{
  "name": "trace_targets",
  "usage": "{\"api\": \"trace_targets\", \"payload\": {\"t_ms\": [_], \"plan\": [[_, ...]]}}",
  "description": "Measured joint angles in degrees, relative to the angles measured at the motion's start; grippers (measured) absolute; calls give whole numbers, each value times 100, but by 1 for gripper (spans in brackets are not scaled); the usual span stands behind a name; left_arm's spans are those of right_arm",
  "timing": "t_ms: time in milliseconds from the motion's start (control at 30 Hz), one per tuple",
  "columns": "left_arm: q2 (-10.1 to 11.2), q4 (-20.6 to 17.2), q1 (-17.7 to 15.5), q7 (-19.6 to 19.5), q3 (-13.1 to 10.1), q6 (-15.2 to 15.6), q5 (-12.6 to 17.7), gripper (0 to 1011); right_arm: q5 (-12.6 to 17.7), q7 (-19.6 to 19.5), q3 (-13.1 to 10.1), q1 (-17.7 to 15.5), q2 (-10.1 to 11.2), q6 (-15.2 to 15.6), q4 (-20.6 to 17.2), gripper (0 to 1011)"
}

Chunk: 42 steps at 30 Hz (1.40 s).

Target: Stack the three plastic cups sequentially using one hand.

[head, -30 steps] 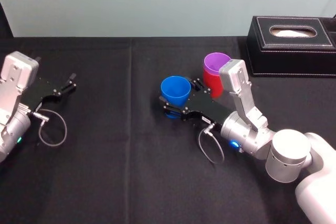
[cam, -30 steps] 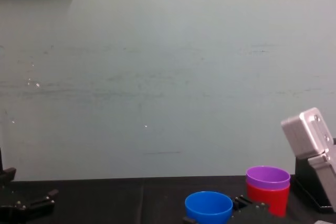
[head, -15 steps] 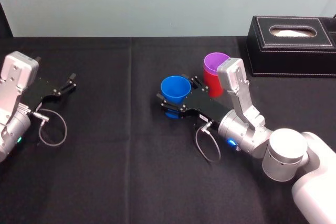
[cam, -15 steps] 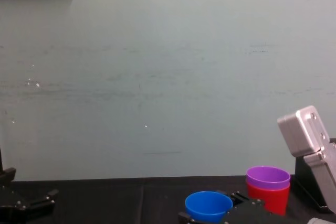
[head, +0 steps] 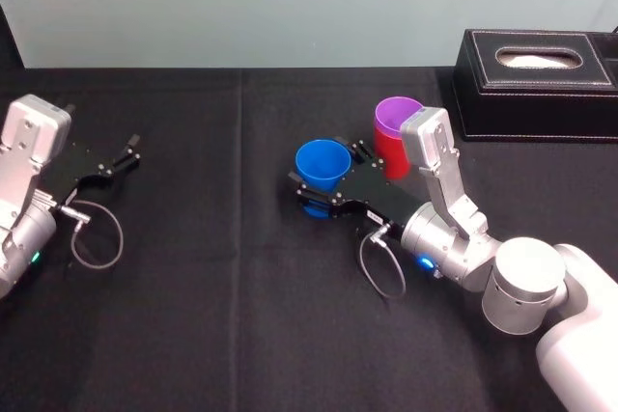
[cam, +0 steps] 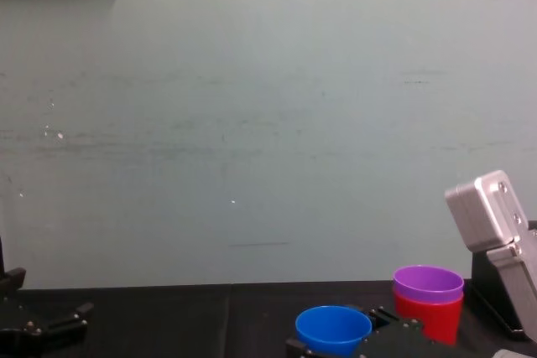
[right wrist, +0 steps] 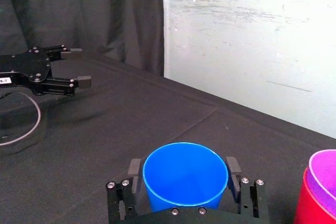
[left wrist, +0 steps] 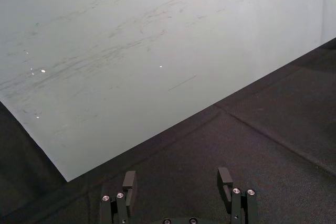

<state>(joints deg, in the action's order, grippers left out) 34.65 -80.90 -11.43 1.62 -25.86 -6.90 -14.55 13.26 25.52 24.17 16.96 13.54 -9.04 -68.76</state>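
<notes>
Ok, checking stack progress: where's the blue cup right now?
In the head view the blue cup stands near the middle, right gripper around it, just left of the red cup holding the purple cup.

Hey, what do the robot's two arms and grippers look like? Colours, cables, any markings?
The left gripper and right gripper match: flat black bodies with small silver screw heads, each behind a silver-grey boxy wrist block and trailing a thin looped cable. The right arm's silver joint carries a blue light, then widens into a rounded white shell.
</notes>
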Motion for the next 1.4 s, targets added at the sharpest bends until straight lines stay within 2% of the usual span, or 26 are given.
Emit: {"api": "trace_targets", "payload": {"t_ms": [100, 300, 800, 1067, 1400], "plan": [[0, 0, 0, 0, 0, 0, 0, 1005, 2, 1, 0, 0, 1, 0, -3, 964], [0, 0, 0, 0, 0, 0, 0, 1004, 5, 3, 0, 0, 4, 0, -6, 824], [0, 0, 0, 0, 0, 0, 0, 1005, 40, 30, -37, 3, 54, 28, -66, 748], [0, 0, 0, 0, 0, 0, 0, 1005, 265, 159, -135, 1, 213, 336, -477, 733], [0, 0, 0, 0, 0, 0, 0, 1004, 488, 90, -270, 179, 498, 970, -1110, 733]]}}
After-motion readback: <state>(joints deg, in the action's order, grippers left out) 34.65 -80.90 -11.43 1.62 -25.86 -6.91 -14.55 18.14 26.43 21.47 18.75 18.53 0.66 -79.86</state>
